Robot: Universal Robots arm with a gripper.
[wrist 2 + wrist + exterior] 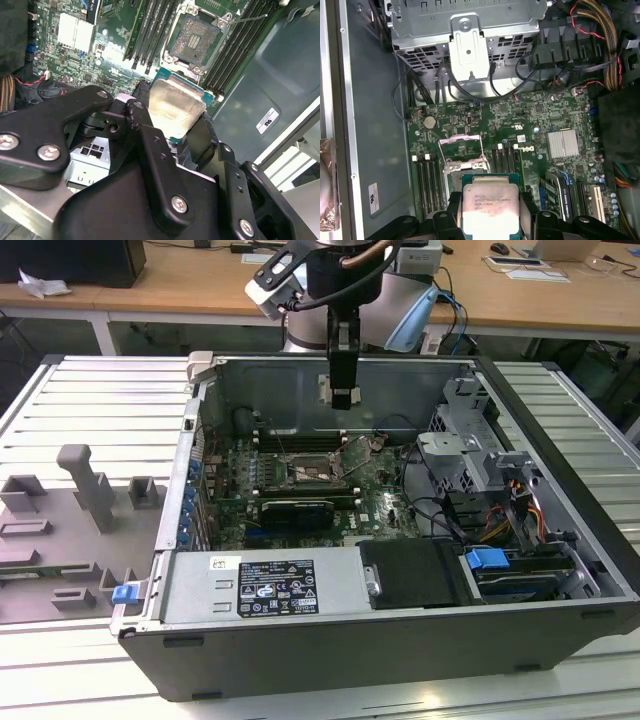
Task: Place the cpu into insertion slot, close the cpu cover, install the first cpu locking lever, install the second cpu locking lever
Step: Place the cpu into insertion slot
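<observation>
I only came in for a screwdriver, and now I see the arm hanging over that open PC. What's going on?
The arm's gripper is shut on the cpu and holds it in the air above the green circuit board inside the open computer case. The insertion slot lies uncovered with its dark centre showing and no chip in it. The cpu has not yet been placed.

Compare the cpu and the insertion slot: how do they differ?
The cpu is clamped in the gripper, clear of the circuit board; the insertion slot sits fixed in that board. The cpu shows a dull silver top; the insertion slot shows a dark centre inside a metal rim. The insertion slot is empty, the cpu not yet in it. Both are square.
</observation>
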